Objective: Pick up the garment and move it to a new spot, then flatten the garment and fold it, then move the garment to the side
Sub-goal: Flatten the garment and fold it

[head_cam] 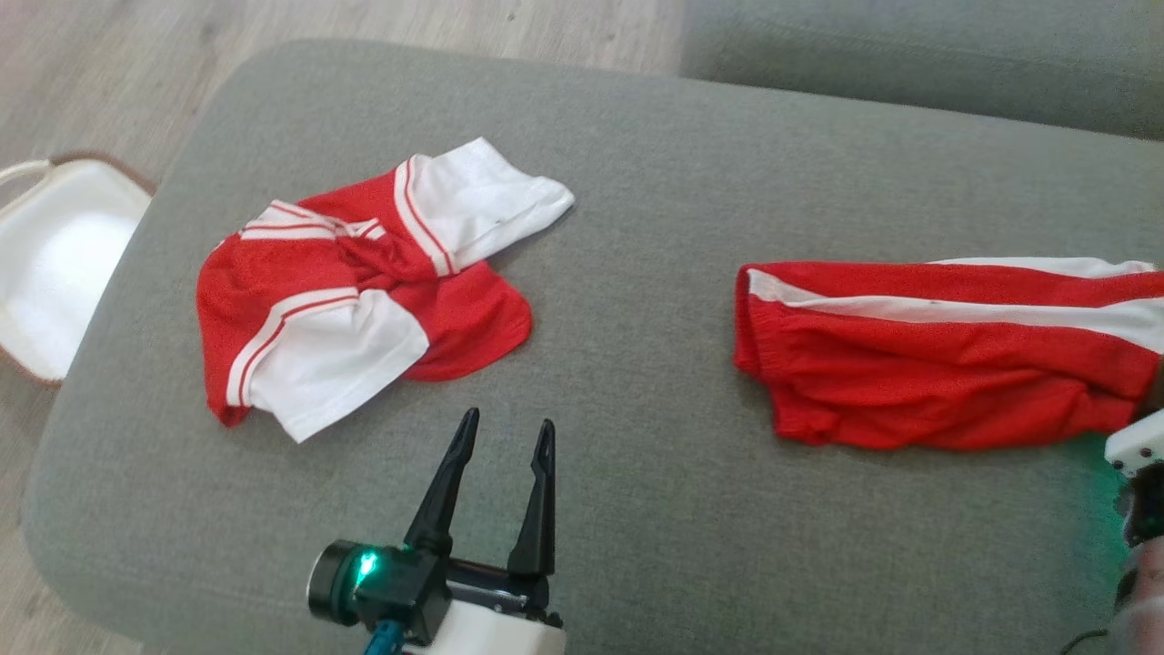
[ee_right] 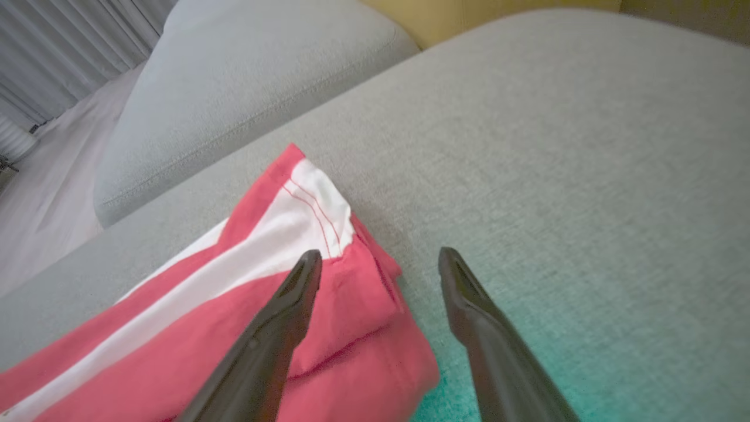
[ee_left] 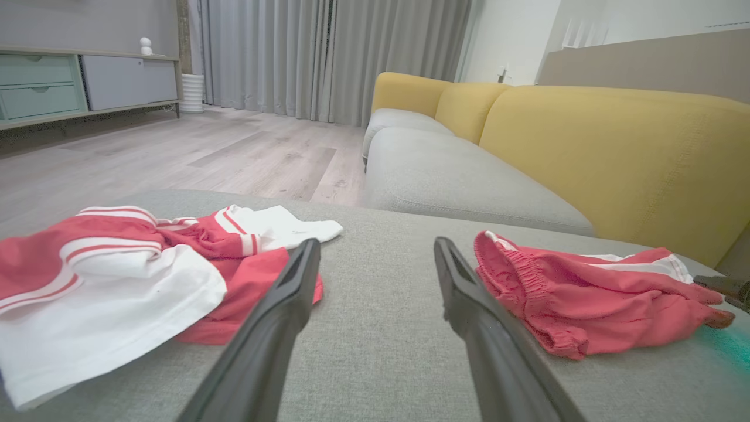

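Shirt (head_cam: pixel 364 282): we are finding it crumpled on the grey cushion (head_cam: pixel 637 509), ahead-left of the left gripper (head_cam: pixel 508 420), not touching it.
Long axis: running near-left to far-right.
Left gripper: jaws standing wide, empty; we are judging it the nearer arm.
Right gripper (ee_right: pixel 381 254): jaws gaping empty over the folded shorts (ee_right: pixel 357 310).
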`<state>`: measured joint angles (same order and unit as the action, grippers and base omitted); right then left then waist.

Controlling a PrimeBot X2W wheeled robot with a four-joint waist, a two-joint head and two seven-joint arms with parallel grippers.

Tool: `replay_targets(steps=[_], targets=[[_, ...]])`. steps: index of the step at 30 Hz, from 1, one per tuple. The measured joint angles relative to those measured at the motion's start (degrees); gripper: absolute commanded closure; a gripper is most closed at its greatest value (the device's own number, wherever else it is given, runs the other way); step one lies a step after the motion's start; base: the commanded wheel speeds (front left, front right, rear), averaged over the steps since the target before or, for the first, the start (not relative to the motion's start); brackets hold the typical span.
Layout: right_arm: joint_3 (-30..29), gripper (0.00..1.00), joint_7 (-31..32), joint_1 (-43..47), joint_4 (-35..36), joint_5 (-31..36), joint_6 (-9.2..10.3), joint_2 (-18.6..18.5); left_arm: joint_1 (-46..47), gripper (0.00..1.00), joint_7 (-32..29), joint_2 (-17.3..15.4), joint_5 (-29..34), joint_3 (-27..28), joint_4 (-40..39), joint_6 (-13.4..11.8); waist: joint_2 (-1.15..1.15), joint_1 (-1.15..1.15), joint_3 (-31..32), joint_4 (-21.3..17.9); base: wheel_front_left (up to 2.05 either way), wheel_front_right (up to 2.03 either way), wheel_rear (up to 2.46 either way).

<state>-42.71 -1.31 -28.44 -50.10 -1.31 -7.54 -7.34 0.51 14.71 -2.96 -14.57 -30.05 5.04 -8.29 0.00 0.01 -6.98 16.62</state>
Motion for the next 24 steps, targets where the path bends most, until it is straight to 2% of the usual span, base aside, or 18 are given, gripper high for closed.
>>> replay_targets(steps=[7,8,9,10,16,24], targets=[[-9.43,0.0,3.6,-5.6,-7.72,5.93,0.0,-1.14,0.93,0.0,0.0,0.0,-1.44,-1.21,-0.16,0.01,0.0,0.0,-2.81,1.35,0.0,0.0,0.0],[-9.51,0.41,3.67,-6.81,-8.56,5.9,0.0,-1.16,1.08,0.0,0.0,0.0,-1.56,-1.19,-0.16,-0.02,0.0,0.0,-2.93,1.12,0.0,0.0,0.0],[-9.44,0.87,3.67,-7.89,-9.39,5.82,0.0,-1.14,1.35,0.0,0.0,0.0,-1.57,-1.19,-0.16,-0.05,0.0,0.0,-2.99,0.82,0.0,0.0,0.0],[-8.99,1.0,3.57,-8.73,-10.18,5.82,0.0,-1.03,1.65,0.0,0.0,0.0,-1.57,-1.13,-0.16,-0.09,0.0,0.0,-2.99,0.47,0.0,0.0,0.0],[-4.66,1.0,-0.29,-9.27,-12.91,5.65,0.0,-0.25,1.85,0.0,0.0,0.0,-1.56,-0.86,0.16,0.01,0.0,0.0,-2.38,-1.83,0.0,0.0,0.0],[1.24,1.0,-3.81,-9.17,-14.6,2.14,0.0,-1.05,1.48,0.0,0.0,0.0,-1.56,0.23,0.45,0.29,0.0,-0.01,0.01,-7.42,0.0,0.0,0.0]])
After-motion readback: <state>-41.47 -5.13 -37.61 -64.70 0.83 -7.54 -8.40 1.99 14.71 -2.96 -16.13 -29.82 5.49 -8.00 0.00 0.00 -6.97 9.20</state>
